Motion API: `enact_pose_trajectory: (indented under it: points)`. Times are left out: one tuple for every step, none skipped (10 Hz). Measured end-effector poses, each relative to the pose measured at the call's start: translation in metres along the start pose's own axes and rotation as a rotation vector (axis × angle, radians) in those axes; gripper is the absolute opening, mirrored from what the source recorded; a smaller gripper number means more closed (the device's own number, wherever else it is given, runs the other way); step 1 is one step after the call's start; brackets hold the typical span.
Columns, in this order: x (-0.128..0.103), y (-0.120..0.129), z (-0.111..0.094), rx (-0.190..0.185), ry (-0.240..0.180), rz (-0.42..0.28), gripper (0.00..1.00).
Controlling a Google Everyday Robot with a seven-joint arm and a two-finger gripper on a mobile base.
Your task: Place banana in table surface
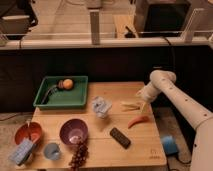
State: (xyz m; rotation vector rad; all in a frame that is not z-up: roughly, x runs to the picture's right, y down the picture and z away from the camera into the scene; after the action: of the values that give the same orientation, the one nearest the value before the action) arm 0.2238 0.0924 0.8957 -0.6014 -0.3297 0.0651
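The pale yellow banana (130, 105) lies on the light-brown wooden table surface (116, 92), right of centre. My gripper (142, 104) hangs down from the white arm at the table's right side, right at the banana's right end and low over the wood. I cannot tell whether it touches the banana. An orange-red pepper-like piece (137, 121) lies just below the gripper.
A green tray (45, 103) at the back left holds a round orange (66, 84). A crumpled clear bag (101, 106), a black remote (120, 137), a purple bowl (74, 131), dark grapes (78, 154), a red bowl (28, 133) and a blue cup (52, 150) stand on the table.
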Motion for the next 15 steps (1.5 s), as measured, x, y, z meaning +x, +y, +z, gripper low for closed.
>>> enact_pose_trajectory:
  points:
    - [-0.001,-0.0006,0.0001,0.002,-0.001,-0.002,0.8]
    - [-0.003,-0.0012,0.0012,0.001,-0.001,-0.006,0.8]
    - [-0.0021,-0.001,0.0009,0.002,-0.001,-0.005,0.8]
    - [-0.0007,-0.0006,0.0002,0.003,0.0,-0.003,0.8]
    - [-0.0012,-0.0006,0.0006,0.002,0.0,-0.003,0.8]
    - [-0.0031,-0.0013,0.0013,0.001,-0.001,-0.006,0.8]
    - [-0.0036,-0.0016,0.0014,0.001,-0.001,-0.007,0.8]
    - [-0.0034,-0.0015,0.0013,0.001,-0.001,-0.006,0.8]
    - [-0.003,-0.0013,0.0012,0.001,-0.001,-0.006,0.8]
    - [-0.0035,-0.0016,0.0013,0.001,-0.001,-0.006,0.8]
    - [-0.0038,-0.0015,0.0014,0.001,-0.002,-0.006,0.8]
    - [-0.0038,-0.0015,0.0014,0.001,-0.002,-0.006,0.8]
    - [-0.0033,-0.0014,0.0013,0.001,-0.001,-0.006,0.8]
    - [-0.0034,-0.0015,0.0013,0.001,-0.001,-0.006,0.8]
    - [-0.0031,-0.0013,0.0013,0.001,-0.001,-0.005,0.8]
